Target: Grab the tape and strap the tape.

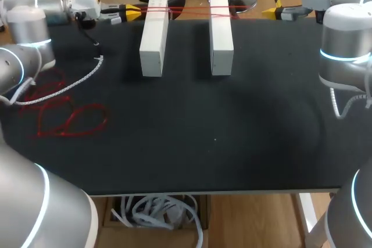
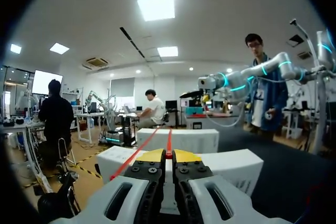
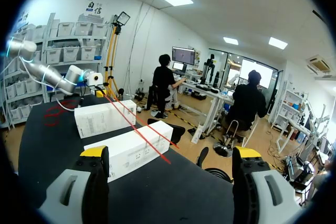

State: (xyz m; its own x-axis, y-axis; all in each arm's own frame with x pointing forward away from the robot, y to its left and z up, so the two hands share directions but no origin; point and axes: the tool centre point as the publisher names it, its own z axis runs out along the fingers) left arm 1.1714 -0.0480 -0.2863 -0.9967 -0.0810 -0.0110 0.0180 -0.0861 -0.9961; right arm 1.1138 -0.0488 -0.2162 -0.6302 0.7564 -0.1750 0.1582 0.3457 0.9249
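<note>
Two white boxes (image 1: 154, 39) (image 1: 221, 36) lie side by side at the back of the black table (image 1: 192, 137). A thin red tape (image 1: 189, 10) runs in two strands across their far ends. My left gripper (image 1: 132, 11) sits just left of the left box, shut on the tape (image 2: 169, 153). My right gripper (image 1: 273, 11) hovers right of the right box, open and empty (image 3: 170, 156). In the right wrist view the tape (image 3: 144, 132) crosses both boxes and ends ahead of the open fingers (image 3: 95, 153).
More red tape (image 1: 70, 117) lies in loose loops on the table's left side. A white coiled cable (image 1: 64, 88) trails from my left arm beside it.
</note>
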